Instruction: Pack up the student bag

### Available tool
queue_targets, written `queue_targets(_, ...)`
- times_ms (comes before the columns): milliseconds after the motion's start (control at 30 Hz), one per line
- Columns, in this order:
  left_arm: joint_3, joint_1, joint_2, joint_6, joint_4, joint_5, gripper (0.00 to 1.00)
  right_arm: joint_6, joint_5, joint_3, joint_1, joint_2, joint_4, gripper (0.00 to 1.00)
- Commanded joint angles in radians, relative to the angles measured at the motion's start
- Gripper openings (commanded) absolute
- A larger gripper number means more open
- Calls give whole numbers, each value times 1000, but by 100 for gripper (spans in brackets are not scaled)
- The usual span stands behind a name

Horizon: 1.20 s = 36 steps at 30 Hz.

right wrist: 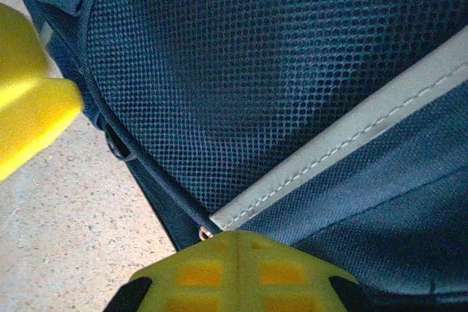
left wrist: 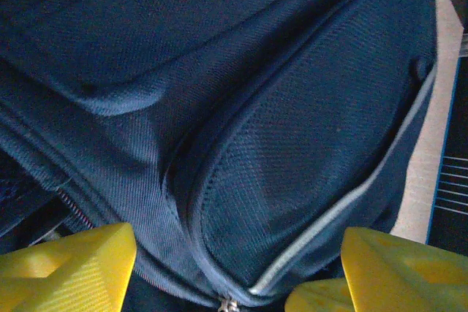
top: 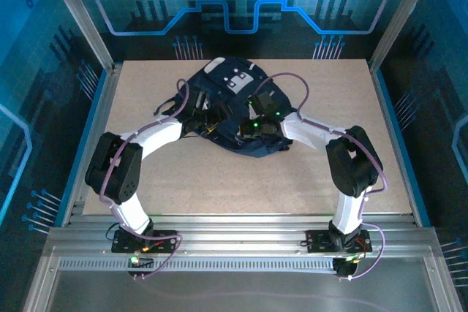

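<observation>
The student bag (top: 228, 77), dark navy with light grey patches, lies flat in the middle of the table. My left gripper (top: 210, 119) moves over its left side. In the left wrist view that gripper (left wrist: 238, 272) stands open, its yellow fingers (left wrist: 66, 268) wide apart over a curved zipped pocket (left wrist: 307, 144) with a zip slider (left wrist: 227, 303) between them. My right gripper (top: 250, 128) sits at the bag's front edge. Its fingers (right wrist: 238, 268) are pressed together on the bag's edge, where a grey trim strip (right wrist: 344, 137) ends and a small metal ring (right wrist: 205, 234) pokes out.
The bag's mesh panel (right wrist: 241, 63) lies just beyond the right fingertips. A yellow finger (right wrist: 29, 107) reaches in at the left of the right wrist view. Bare speckled tabletop (top: 241, 180) lies in front of the bag. Metal rails (top: 99, 118) and blue walls ring the table.
</observation>
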Motion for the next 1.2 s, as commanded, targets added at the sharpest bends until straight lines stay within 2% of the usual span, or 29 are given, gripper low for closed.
queue_targets(0, 39, -6, 66, -17, 18, 4, 73, 16, -128, -16, 1, -7, 60, 0)
queue_targets(100, 64, -7, 109, -9, 29, 1, 64, 13, -130, -17, 1, 0, 50, 0)
queue_targets(233, 108, -6, 156, 15, 22, -15, 36, -8, -125, -16, 6, -9, 26, 0)
queue_targets(367, 129, -6, 188, 10, 36, 7, 3, -35, -103, -13, 11, -27, -18, 0)
queue_targets(400, 128, -5, 189, -1, 44, 13, 0, -43, -91, -12, 13, -34, -36, 0)
queue_targets(467, 114, -5, 183, -30, 74, 25, 0, -59, -51, -11, 22, -51, -78, 0)
queue_targets(567, 88, -5, 157, -90, 123, 53, 0, -87, 24, -17, 35, -83, -141, 9)
queue_targets(667, 72, -4, 119, -152, 173, 83, 0, -108, 105, -21, 37, -111, -189, 28)
queue_targets(733, 75, -3, 93, -166, 181, 91, 0, -121, 143, -22, 32, -123, -203, 46)
queue_targets(800, 76, -3, 71, -169, 179, 90, 0, -122, 131, -16, 17, -113, -203, 54)
queue_targets(933, 67, -3, 59, -186, 193, 91, 0, -112, 114, -5, 5, -80, -163, 59)
queue_targets(1167, 26, -2, 55, -244, 252, 110, 0, -87, 102, 34, 4, 7, -126, 59)
